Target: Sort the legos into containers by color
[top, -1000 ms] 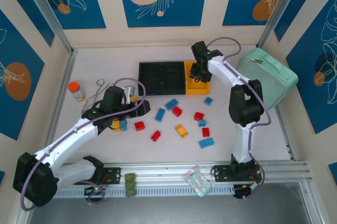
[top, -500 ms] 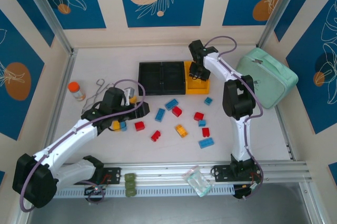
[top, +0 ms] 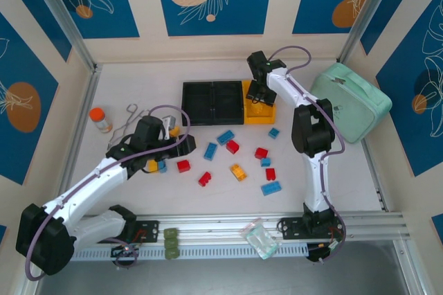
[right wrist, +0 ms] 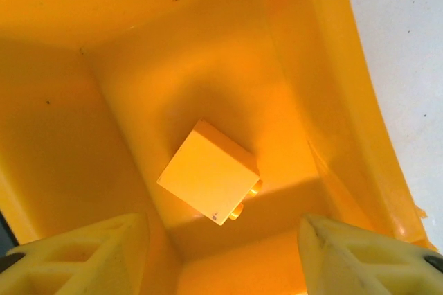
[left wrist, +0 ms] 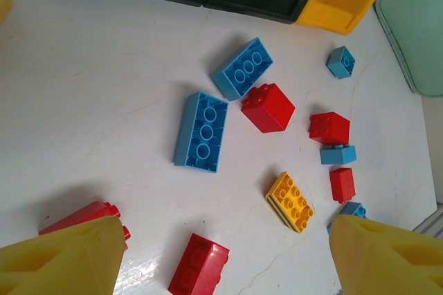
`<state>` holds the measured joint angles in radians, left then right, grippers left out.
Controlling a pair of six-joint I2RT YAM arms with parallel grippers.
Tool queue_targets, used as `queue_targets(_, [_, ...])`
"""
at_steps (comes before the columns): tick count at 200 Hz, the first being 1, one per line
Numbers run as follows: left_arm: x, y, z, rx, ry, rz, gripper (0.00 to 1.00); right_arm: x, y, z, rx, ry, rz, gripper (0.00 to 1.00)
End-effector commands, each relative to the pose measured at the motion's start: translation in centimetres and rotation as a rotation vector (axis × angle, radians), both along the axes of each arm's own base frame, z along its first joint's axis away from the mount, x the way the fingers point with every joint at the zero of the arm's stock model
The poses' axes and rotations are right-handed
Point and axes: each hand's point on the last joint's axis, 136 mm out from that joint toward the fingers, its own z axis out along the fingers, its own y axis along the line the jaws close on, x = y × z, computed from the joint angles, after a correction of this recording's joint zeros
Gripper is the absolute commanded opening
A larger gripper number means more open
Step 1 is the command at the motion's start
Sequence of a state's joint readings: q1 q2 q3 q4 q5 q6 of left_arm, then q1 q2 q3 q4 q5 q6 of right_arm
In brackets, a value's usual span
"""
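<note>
My right gripper (right wrist: 221, 260) hangs open inside the yellow bin (right wrist: 325, 101), and one yellow brick (right wrist: 208, 170) lies loose on the bin's floor between and beyond the fingers. In the top view this gripper (top: 257, 98) sits over the yellow bin (top: 261, 116), to the right of the two black bins (top: 211, 101). My left gripper (left wrist: 225, 267) is open above the table, with a red brick (left wrist: 199, 265) lying below the gap. A yellow brick (left wrist: 290, 201), two long blue bricks (left wrist: 202, 131) and more red bricks (left wrist: 268, 107) are scattered ahead.
A mint green pouch (top: 353, 101) lies right of the bins. An orange-capped bottle (top: 100, 119) and a wire tool (top: 128, 120) sit at the left. An olive block (top: 170, 243) and a clear packet (top: 259, 238) rest on the front rail.
My right gripper has stayed over the yellow bin as its arm folded in. The left arm has barely moved.
</note>
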<state>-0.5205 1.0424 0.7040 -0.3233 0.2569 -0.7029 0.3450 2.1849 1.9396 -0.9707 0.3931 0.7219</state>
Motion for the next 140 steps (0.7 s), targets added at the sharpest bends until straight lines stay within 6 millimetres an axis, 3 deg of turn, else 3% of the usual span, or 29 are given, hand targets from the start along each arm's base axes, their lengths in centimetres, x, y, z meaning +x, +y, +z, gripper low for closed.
queue_targets(1, [-0.4,0.1,-0.2,0.004,0.011,0.002,0.77,-1.1,0.9,4.5,0.039,-0.086,0.021,0.58])
queue_targets(28, [-0.6,-0.1,-0.6,0.005,0.022,-0.015,0.76,-3.7,1.6,6.2,0.083,-0.129,0.058,0.58])
queue_targets(67, [-0.8,-0.6,-1.4,0.009,0.049,-0.051,0.75,-9.0,1.9,6.6,0.110,-0.137,0.127,0.58])
queue_targets(100, [-1.0,-1.5,-2.1,0.005,0.072,-0.090,0.75,-13.4,1.0,5.6,0.121,-0.097,0.149,0.59])
queue_targets(140, [-1.2,-3.3,-2.5,-0.015,0.074,-0.155,0.75,-17.2,-0.2,2.2,0.105,-0.003,0.125,0.65])
